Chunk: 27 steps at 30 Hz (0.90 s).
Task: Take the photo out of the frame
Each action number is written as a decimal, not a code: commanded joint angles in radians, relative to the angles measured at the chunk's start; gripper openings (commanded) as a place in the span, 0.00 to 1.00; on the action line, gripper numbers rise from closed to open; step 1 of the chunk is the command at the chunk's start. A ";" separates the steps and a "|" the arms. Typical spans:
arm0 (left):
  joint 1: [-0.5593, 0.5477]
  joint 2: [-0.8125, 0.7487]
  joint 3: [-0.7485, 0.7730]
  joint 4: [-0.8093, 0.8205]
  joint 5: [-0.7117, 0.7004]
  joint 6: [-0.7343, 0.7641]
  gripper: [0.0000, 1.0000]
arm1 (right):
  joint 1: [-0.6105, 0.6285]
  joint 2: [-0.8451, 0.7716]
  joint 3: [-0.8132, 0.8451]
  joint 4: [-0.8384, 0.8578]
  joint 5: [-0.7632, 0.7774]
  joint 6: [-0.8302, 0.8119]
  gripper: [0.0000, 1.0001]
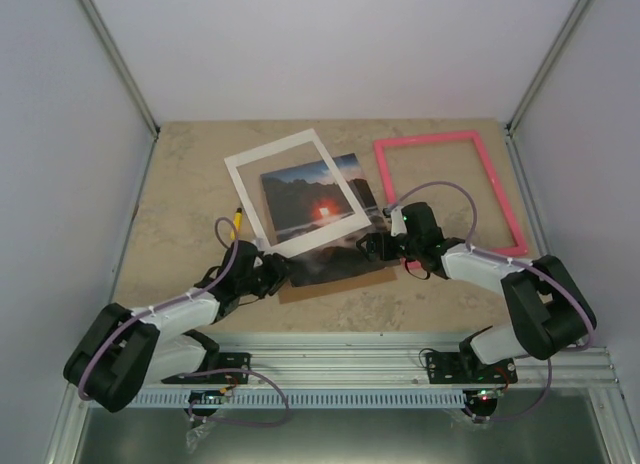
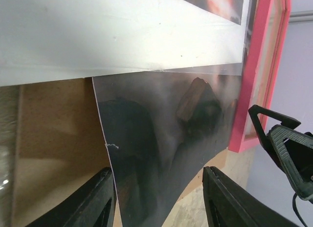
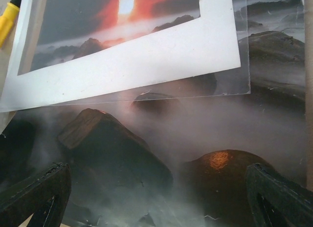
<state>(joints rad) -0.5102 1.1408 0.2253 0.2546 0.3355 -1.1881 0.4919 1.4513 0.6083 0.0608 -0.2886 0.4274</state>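
**Operator:** Where is the photo (image 1: 310,189)?

**Technician:** Overhead view: it is out of the frame (image 1: 425,138) and lies on the brown backing board (image 1: 335,287), mid-table (image 1: 180,184). The pink frame lies flat at the far right, just beside the photo's right edge. Contact between them cannot be confirmed. The white mat (image 1: 270,151) rests skewed over the photo's far part, and the red-orange sun shows through its opening.

**Operator:** What do the wrist views add?

**Technician:** Right wrist view: a clear sheet (image 3: 195,85) lies between the mat (image 3: 146,60) and the photo (image 3: 146,153), its edges protruding past the mat's corner. A yellow object (image 3: 7,16) sits at the mat's left edge. Left wrist view: bare board (image 2: 54,139) is exposed to the left of the photo (image 2: 161,139). The frame (image 2: 259,65) appears at the right, with the right gripper (image 2: 281,139) below it.

**Operator:** Gripper status?

**Technician:** Left gripper (image 1: 283,274): the jaws are part-way apart. In its own view (image 2: 156,173) one finger overlaps the photo's left edge and the other stands past its near edge, with no pinch on the sheet visible. Right gripper (image 1: 375,246): the jaws are fully spread above the photo's near part (image 3: 156,170) and hold nothing. A green indicator (image 1: 403,216) is lit on its wrist.
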 commanded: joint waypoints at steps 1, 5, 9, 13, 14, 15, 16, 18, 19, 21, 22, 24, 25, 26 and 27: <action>-0.017 0.035 -0.009 0.096 0.017 -0.033 0.50 | -0.005 -0.019 -0.010 0.040 -0.016 0.016 0.98; -0.029 0.080 -0.011 0.140 0.018 -0.049 0.50 | -0.006 -0.037 -0.014 0.040 -0.013 0.017 0.98; -0.052 0.121 -0.008 0.196 0.016 -0.072 0.49 | -0.010 -0.056 -0.023 0.044 -0.002 0.017 0.98; -0.074 0.152 -0.001 0.228 -0.002 -0.088 0.46 | -0.013 -0.067 -0.033 0.051 -0.003 0.022 0.98; -0.077 0.159 -0.001 0.236 -0.008 -0.092 0.45 | -0.014 -0.070 -0.035 0.052 -0.002 0.024 0.98; -0.079 0.162 -0.001 0.242 -0.013 -0.095 0.45 | -0.015 -0.074 -0.038 0.055 -0.002 0.024 0.98; -0.081 0.167 0.000 0.247 -0.016 -0.098 0.43 | -0.016 -0.077 -0.040 0.056 -0.001 0.025 0.98; -0.083 0.170 0.004 0.259 -0.017 -0.103 0.40 | -0.016 -0.080 -0.042 0.056 0.000 0.027 0.98; -0.082 0.171 0.008 0.262 -0.014 -0.105 0.37 | -0.018 -0.082 -0.042 0.054 0.001 0.028 0.98; -0.083 0.158 0.011 0.261 -0.012 -0.110 0.31 | -0.022 -0.085 -0.041 0.046 0.001 0.029 0.98; -0.082 0.146 0.008 0.260 -0.014 -0.114 0.28 | -0.024 -0.086 -0.041 0.043 0.003 0.029 0.98; -0.083 0.112 0.001 0.251 -0.019 -0.123 0.23 | -0.026 -0.101 -0.044 0.036 0.003 0.028 0.98; -0.082 0.095 0.000 0.240 -0.021 -0.123 0.21 | -0.027 -0.108 -0.047 0.035 0.006 0.030 0.98; -0.083 0.073 0.000 0.226 -0.025 -0.122 0.20 | -0.028 -0.117 -0.050 0.031 0.010 0.032 0.98; -0.082 0.052 -0.001 0.208 -0.027 -0.121 0.18 | -0.029 -0.123 -0.050 0.023 0.013 0.033 0.98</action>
<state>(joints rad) -0.5877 1.2644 0.2214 0.4652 0.3294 -1.2991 0.4713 1.3682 0.5747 0.0914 -0.2943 0.4496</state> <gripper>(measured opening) 0.206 0.976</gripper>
